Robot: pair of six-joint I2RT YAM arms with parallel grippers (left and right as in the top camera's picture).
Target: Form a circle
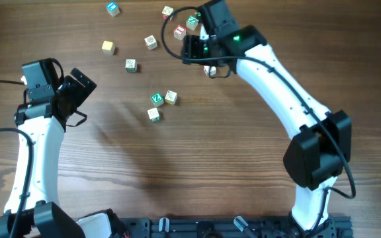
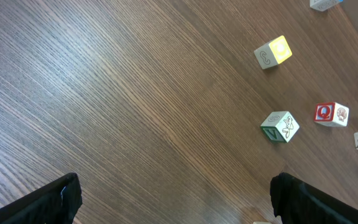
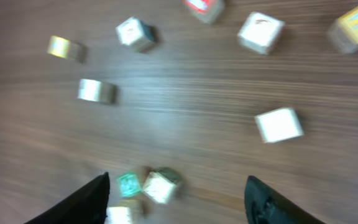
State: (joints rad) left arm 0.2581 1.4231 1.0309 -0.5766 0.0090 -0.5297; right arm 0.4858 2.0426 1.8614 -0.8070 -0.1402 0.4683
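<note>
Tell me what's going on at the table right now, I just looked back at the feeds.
The right gripper is reached out over the far side of the table, jaws open and empty, among scattered letter cubes. A white cube lies just beside it. The circle is barely begun: only three cubes bunched near mid-table, one of them green-faced. The left gripper hangs open over bare wood at the left, handling nothing.

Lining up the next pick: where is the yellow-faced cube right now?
In the overhead view the yellow-faced cube sits upper left, on the left arm's side, below the blue-faced cube and up-left of the green-and-white cube.
</note>
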